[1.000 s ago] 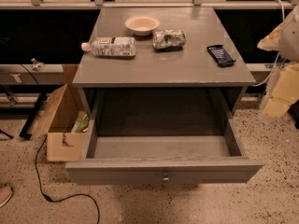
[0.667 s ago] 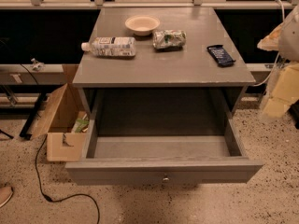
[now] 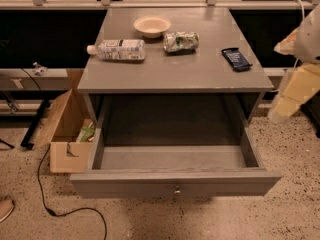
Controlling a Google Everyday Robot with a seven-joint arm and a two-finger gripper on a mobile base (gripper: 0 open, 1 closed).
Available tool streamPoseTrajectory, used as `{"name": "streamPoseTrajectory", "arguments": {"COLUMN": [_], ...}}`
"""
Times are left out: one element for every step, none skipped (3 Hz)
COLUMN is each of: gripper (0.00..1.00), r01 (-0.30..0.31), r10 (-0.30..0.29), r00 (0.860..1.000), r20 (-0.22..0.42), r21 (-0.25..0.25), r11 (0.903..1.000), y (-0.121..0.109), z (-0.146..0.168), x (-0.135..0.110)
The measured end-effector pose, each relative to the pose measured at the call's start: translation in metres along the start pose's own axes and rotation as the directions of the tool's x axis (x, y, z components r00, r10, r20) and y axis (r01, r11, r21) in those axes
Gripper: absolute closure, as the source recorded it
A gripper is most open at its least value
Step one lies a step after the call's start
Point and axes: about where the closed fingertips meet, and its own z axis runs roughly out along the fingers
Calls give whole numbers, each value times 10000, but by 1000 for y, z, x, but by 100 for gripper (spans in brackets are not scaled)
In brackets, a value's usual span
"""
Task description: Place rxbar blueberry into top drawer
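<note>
— Gripper (image 3: pixel 294 95) first: where is it, and is it released or clenched?
— At the right edge of the frame, a pale blurred shape hanging off to the side of the cabinet (image 3: pixel 175 71), level with its top. The arm comes down from the upper right corner. It is released.
— And the top drawer (image 3: pixel 150 184)?
— Pulled wide open across the lower middle of the frame, with its round knob (image 3: pixel 177 190) facing the camera.
— To the left of it?
— A cardboard box (image 3: pixel 62 129) on the floor, flaps open.
— On the cabinet top?
— At upper left a bottle (image 3: pixel 117 49) lying on its side, its white label too small to read. Behind it is a pale bowl (image 3: pixel 152 25), and just right of that a green-and-white snack bag (image 3: pixel 181 41).
— The rxbar blueberry (image 3: pixel 236 59)?
— Flat near the right edge of the top, well apart from the bag; its pale lettering is unreadable.
</note>
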Motion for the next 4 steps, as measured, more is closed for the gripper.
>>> {"name": "streamPoseTrajectory", "arguments": {"gripper": [0,0,0,0], "r01": [-806,-1646,-1647,-2016], "r10": [808,1623,1624,1963], "r00": [9950,9787,9787,9645], "r20": [585,1256,1259,1766], "r21": [-56,82,82,128], "r11": [9967,9863,9863,9794], "y": [-40,-80,-80,-101], "z": [29,49,49,59], "x": [3,1,1,-14]}}
